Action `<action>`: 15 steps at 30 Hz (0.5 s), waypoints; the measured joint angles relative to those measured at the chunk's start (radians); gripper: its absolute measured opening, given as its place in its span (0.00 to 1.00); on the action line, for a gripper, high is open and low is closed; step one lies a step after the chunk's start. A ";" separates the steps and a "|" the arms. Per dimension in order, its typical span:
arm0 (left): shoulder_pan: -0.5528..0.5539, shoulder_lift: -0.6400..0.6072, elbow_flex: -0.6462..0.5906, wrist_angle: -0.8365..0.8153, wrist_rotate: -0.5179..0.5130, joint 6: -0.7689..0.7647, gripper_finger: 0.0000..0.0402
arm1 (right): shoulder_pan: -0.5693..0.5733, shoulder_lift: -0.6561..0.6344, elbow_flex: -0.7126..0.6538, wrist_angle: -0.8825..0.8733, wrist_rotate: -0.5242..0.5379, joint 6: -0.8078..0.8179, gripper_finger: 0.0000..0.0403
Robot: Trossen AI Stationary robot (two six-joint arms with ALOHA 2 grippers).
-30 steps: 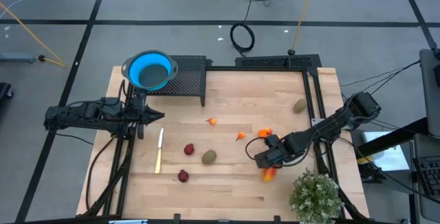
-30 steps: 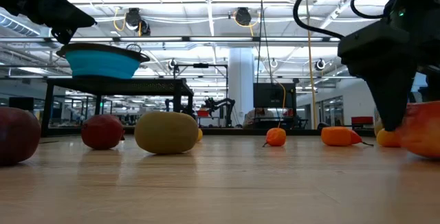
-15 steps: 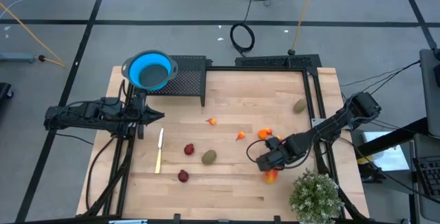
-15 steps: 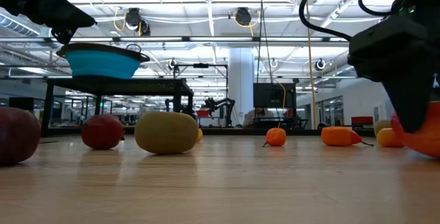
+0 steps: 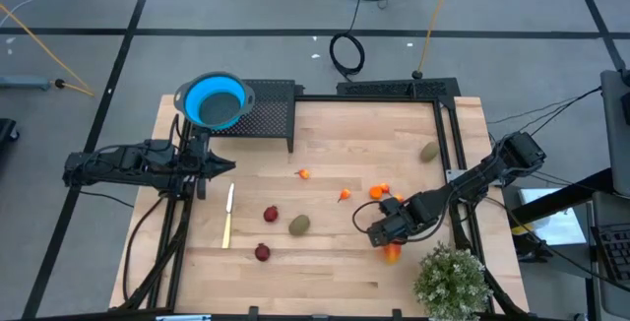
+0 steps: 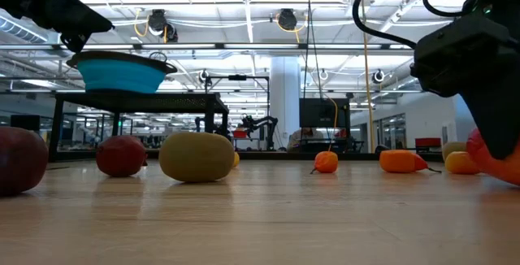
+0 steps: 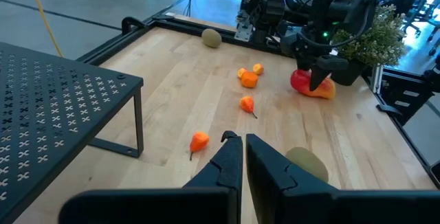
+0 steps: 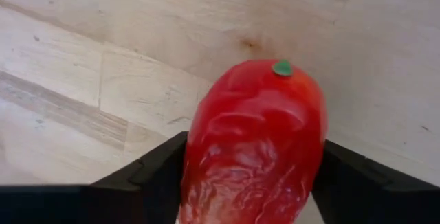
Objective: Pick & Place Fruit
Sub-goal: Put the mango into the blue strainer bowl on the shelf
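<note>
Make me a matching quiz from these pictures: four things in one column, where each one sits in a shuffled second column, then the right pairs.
Things
1. round blue bowl
2. slim pale knife
3. elongated red-orange fruit
4. olive-green oval fruit nearest the table's right rail

Places
A. lying flat on the wood just ahead of the left tool
B. alone near the table's far right corner
C. between the fingers of the right tool
D. on the black mesh stand at the far left corner

Pairs: 1-D, 2-A, 3-C, 4-B
</note>
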 joint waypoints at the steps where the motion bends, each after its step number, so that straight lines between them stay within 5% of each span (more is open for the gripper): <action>1: 0.000 0.000 0.000 0.000 0.000 0.000 0.05 | 0.000 0.000 0.000 0.003 0.000 -0.003 0.59; 15: -0.001 0.000 0.000 0.007 0.032 0.002 0.05 | -0.012 -0.069 0.000 0.149 0.056 -0.080 0.54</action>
